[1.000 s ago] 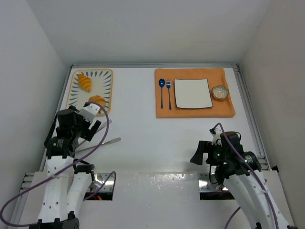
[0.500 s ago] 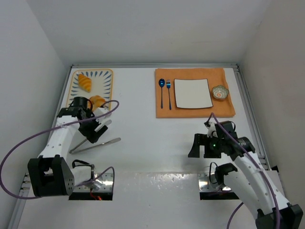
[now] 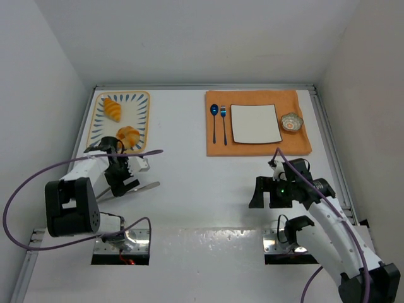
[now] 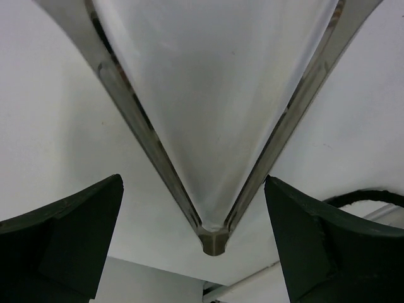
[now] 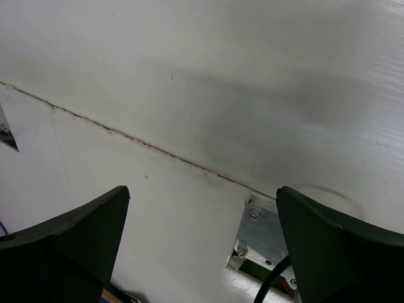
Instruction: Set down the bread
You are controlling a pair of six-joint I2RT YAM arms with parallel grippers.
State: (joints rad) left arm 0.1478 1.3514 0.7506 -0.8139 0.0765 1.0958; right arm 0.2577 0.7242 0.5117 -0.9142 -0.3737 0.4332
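The bread lies on a blue-patterned tray (image 3: 144,104) at the far left: a ridged croissant (image 3: 112,108) and, nearer to me, a round bun (image 3: 128,134). My left gripper (image 3: 123,182) is low over the table just in front of the tray, open. Metal tongs (image 3: 149,185) lie under it. In the left wrist view the tongs' hinge end (image 4: 214,241) sits between my spread fingers (image 4: 69,221), untouched by either. My right gripper (image 3: 262,192) hovers open and empty above the near right table. Neither wrist view shows the bread.
An orange placemat (image 3: 297,144) at the far right carries a white square plate (image 3: 255,123), a blue spoon (image 3: 214,120), a fork (image 3: 223,120) and a small patterned bowl (image 3: 291,121). A table seam and metal mount (image 5: 265,233) lie below the right gripper (image 5: 202,252).
The left arm has folded down and its gripper has dropped from above the tray's near edge onto the tongs. The right arm reached forward a little, then held still.
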